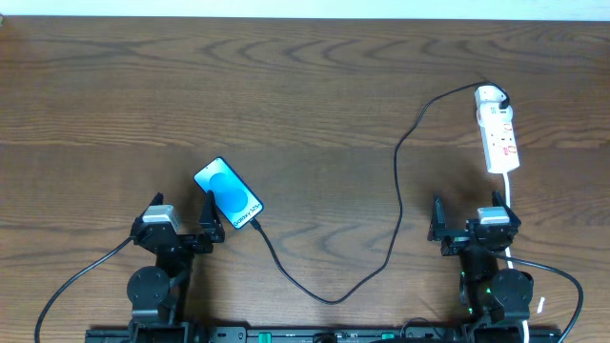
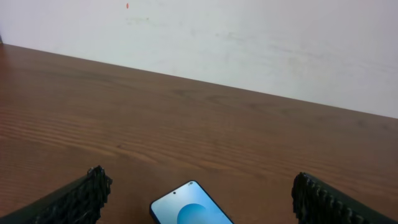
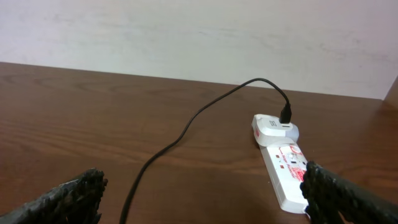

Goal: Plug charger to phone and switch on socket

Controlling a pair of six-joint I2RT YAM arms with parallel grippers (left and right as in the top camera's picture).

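Phone [image 1: 228,193]: lying flat and slanted on the wooden table [image 1: 305,86], just ahead of the left gripper [image 1: 181,224]; black edge, bright blue screen, white strip at its near end.
Charger [image 1: 398,181]: thin black cable that meets the phone's near end, loops low and climbs to the socket's far end; can't tell if the tip is seated.
Socket [image 1: 498,133]: narrow white strip with red markings, far right; its white cord [image 1: 509,195] trails back.
Left gripper: released, jaws spread wide.
Right gripper [image 1: 467,227]: released too, jaws wide, socket just ahead.
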